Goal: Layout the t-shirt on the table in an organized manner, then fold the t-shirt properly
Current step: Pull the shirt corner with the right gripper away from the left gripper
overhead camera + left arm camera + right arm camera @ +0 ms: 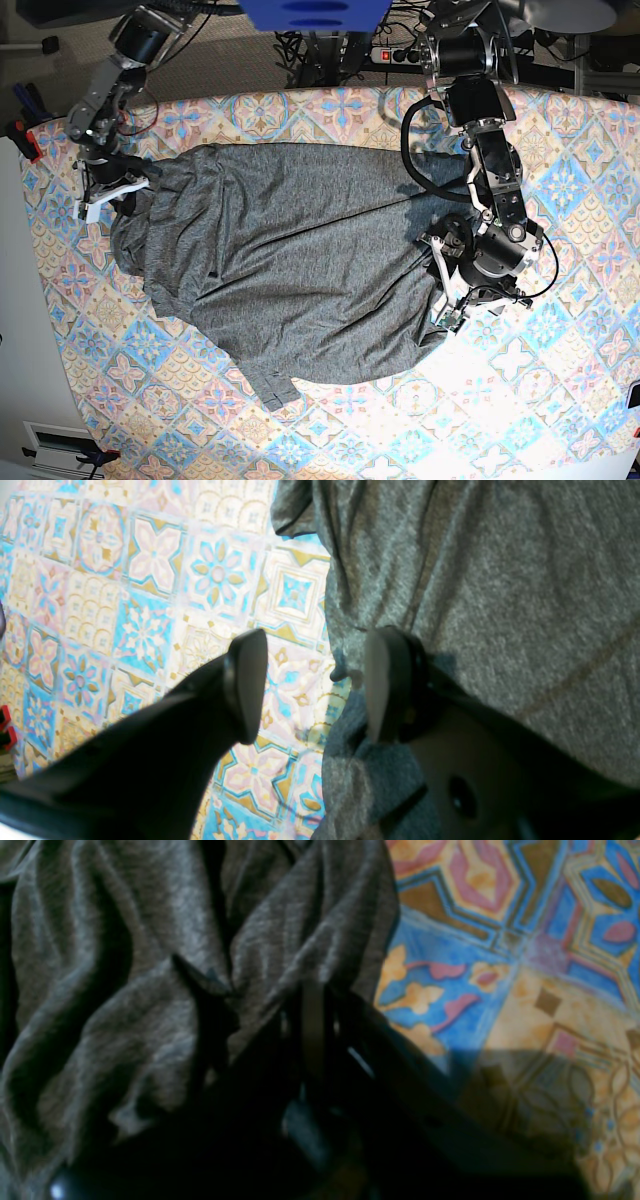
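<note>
Only a crumpled t-shirt (300, 270) on the table (560, 420), no containers.

Bare table (330, 420) rings the sprawled t-shirt (290, 260)

One t-shirt (290, 260) is spread mid-frame in the base view, on one table (560, 400). Two arms are in play, so two grippers: the left gripper (448, 312) at right of centre and the right gripper (112, 192) at upper left.
</note>
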Controlling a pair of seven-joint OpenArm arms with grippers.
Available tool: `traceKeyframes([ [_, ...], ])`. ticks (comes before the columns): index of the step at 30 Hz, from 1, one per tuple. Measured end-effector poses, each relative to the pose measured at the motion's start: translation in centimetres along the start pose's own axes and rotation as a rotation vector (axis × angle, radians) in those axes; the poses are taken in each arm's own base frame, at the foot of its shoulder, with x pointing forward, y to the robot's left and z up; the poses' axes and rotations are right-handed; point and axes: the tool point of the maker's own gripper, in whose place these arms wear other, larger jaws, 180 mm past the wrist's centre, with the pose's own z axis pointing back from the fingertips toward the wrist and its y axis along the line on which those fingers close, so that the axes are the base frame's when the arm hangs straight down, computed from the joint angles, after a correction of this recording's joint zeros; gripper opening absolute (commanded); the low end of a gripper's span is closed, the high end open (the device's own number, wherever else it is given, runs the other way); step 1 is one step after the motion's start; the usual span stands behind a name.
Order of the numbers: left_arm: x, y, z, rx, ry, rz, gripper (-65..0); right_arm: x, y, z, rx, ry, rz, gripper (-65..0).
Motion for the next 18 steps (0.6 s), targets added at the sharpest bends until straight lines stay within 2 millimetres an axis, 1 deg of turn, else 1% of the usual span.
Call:
traceKeyframes([
  [2,0.0,0.0,0.0,0.001,-0.001,0.0,-35.5,1.2,-1.1,-0.8,-0.011,-0.004,-0.025,-65.0],
  [3,0.0,0.0,0.0,0.0,-0.002,0.0,-35.5,2.2,-1.8,-1.3,-0.023,-0.001,-0.035,-65.0],
  [4,0.0,0.0,0.0,-0.001,-0.001,-0.002,-35.5,3.2,-2.9,-1.7,-0.056,0.001,-0.043,-65.0],
  [6,-0.1,-0.1,0.0,-0.002,0.002,0.0,-35.5,5.0,-5.8,-2.0,-0.127,0.006,-0.06,-65.0],
  [7,-0.1,-0.1,0.0,-0.001,0.002,0.001,-35.5,5.3,-6.9,-1.8,-0.142,0.005,-0.069,-65.0],
  [9,-0.3,-0.2,0.0,-0.003,0.005,0.001,-35.5,5.1,-9.0,-1.5,-0.17,0.004,-0.096,-65.0],
  [11,-0.8,-0.5,-0.1,-0.009,0.017,0.003,-35.5,5.2,-9.9,-1.4,-0.162,-0.011,-0.137,-65.0],
  [13,-1.2,-0.7,-0.2,-0.015,0.026,0.003,-35.5,6.0,-10.8,-1.5,-0.186,0.005,-0.159,-65.0],
  [16,-0.8,-0.4,-0.1,-0.008,0.017,0.003,-35.5,6.9,-12.9,-0.8,-0.264,-0.019,-0.214,-65.0],
  [18,-0.8,-0.4,-0.1,-0.009,0.015,0.003,-35.5,6.1,-14.3,0.0,-0.318,-0.015,-0.248,-65.0],
])
